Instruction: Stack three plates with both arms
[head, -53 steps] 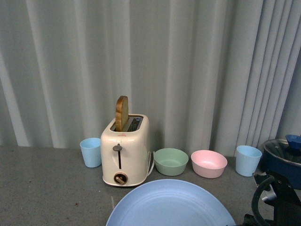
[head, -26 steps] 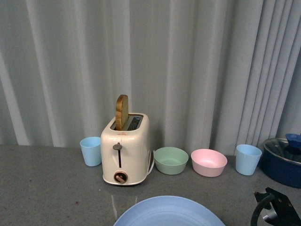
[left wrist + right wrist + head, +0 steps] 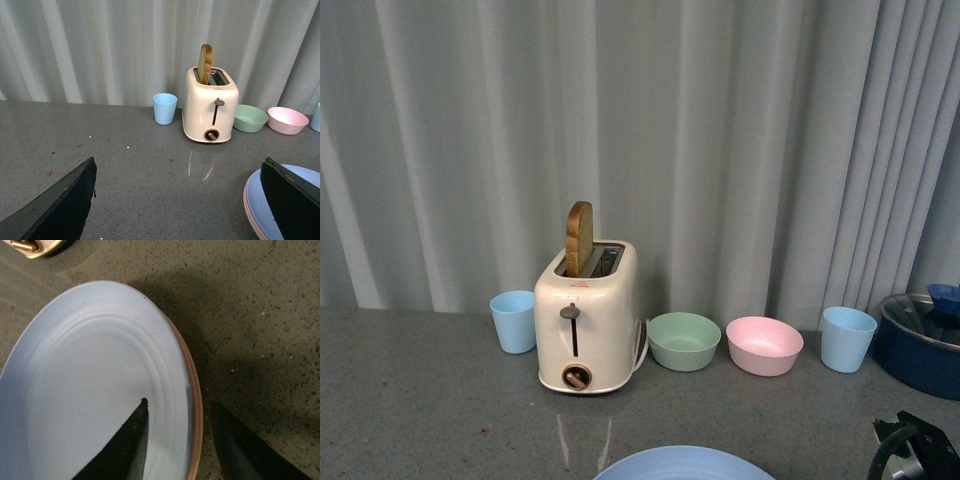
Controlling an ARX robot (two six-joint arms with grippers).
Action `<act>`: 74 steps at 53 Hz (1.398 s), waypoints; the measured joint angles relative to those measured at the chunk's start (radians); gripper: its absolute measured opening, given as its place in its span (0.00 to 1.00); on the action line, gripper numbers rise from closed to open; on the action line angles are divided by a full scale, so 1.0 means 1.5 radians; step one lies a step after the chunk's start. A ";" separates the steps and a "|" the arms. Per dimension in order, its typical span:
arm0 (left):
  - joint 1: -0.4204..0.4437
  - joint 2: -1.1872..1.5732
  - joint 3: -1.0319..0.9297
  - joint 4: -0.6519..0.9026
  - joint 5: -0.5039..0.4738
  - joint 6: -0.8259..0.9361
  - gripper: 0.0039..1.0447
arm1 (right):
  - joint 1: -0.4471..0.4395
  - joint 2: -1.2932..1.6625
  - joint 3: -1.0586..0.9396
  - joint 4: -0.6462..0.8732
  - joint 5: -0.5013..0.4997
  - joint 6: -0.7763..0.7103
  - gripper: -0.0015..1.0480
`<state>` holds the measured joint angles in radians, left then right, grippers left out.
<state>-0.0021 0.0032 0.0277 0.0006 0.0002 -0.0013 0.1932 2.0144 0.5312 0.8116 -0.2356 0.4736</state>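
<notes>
A light blue plate point(image 3: 85, 385) lies on top of a pink plate whose rim point(image 3: 197, 410) shows beneath it, on the grey table. My right gripper point(image 3: 180, 405) is open and straddles the stack's edge. One finger point(image 3: 125, 445) is over the blue plate and the other is outside the rim, over the table. In the front view only the blue plate's far edge point(image 3: 682, 465) shows at the bottom, with part of the right arm point(image 3: 917, 455) at the bottom right. My left gripper point(image 3: 177, 165) is open and empty over bare table, with the plate stack point(image 3: 257, 205) by one finger.
A cream toaster point(image 3: 587, 330) with a slice of bread stands at the back. Beside it are a blue cup point(image 3: 513, 321), a green bowl point(image 3: 684, 341), a pink bowl point(image 3: 764, 346) and another blue cup point(image 3: 847, 339). A dark blue pot point(image 3: 923, 342) is at the far right. A curtain hangs behind.
In the front view the blue plate has sunk lower until only its far edge shows. The right arm has dropped toward the bottom right corner.
</notes>
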 joint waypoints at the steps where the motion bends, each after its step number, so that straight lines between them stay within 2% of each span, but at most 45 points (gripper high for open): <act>1: 0.000 0.000 0.000 0.000 0.000 0.000 0.94 | -0.001 -0.003 -0.003 -0.002 -0.001 0.000 0.41; 11: 0.000 0.000 0.000 0.000 0.000 0.000 0.94 | -0.021 -0.064 -0.039 -0.003 -0.010 0.001 0.69; 20: 0.000 0.000 0.000 0.000 0.000 0.000 0.94 | -0.067 -0.160 -0.092 -0.005 -0.025 0.002 0.95; 23: 0.000 0.000 0.000 0.000 0.000 0.000 0.94 | -0.093 -0.209 -0.115 -0.012 -0.031 0.001 0.92; 32: 0.000 0.000 0.000 0.000 0.000 0.000 0.94 | -0.160 -0.336 -0.177 -0.040 -0.026 -0.013 0.93; 37: 0.000 0.000 0.000 0.000 0.000 0.000 0.94 | -0.219 -0.431 -0.225 -0.057 -0.019 -0.017 0.93; 42: 0.000 0.000 0.000 0.000 0.000 0.000 0.94 | -0.245 -0.508 -0.256 -0.094 -0.018 -0.030 0.93; 45: 0.000 0.000 0.000 0.000 0.000 0.000 0.94 | -0.246 -0.512 -0.288 -0.029 0.008 -0.065 0.88; 48: 0.000 0.000 0.000 0.000 0.000 0.000 0.94 | -0.251 -0.523 -0.345 0.123 0.030 -0.154 0.78; 51: 0.000 -0.002 0.000 0.000 0.000 0.000 0.94 | -0.256 -0.583 -0.358 0.134 0.027 -0.215 0.69; 55: 0.000 0.001 0.000 -0.001 0.002 0.000 0.94 | -0.264 -0.737 -0.358 0.036 0.018 -0.264 0.57; 59: 0.000 -0.001 0.000 -0.001 -0.002 0.000 0.94 | -0.263 -0.906 -0.358 -0.113 0.025 -0.289 0.44; 68: 0.000 -0.001 0.000 -0.001 0.000 0.000 0.94 | -0.232 -1.080 -0.351 -0.257 0.058 -0.307 0.17; 71: 0.000 -0.001 0.000 -0.001 0.000 0.000 0.94 | -0.215 -1.124 -0.351 -0.321 0.076 -0.311 0.03; 74: 0.000 -0.001 0.000 -0.001 0.000 0.000 0.94 | -0.174 -1.146 -0.351 -0.346 0.136 -0.314 0.03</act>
<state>-0.0021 0.0017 0.0277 -0.0002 -0.0002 -0.0017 -0.0681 0.2947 0.0044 0.2932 -0.0311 0.0032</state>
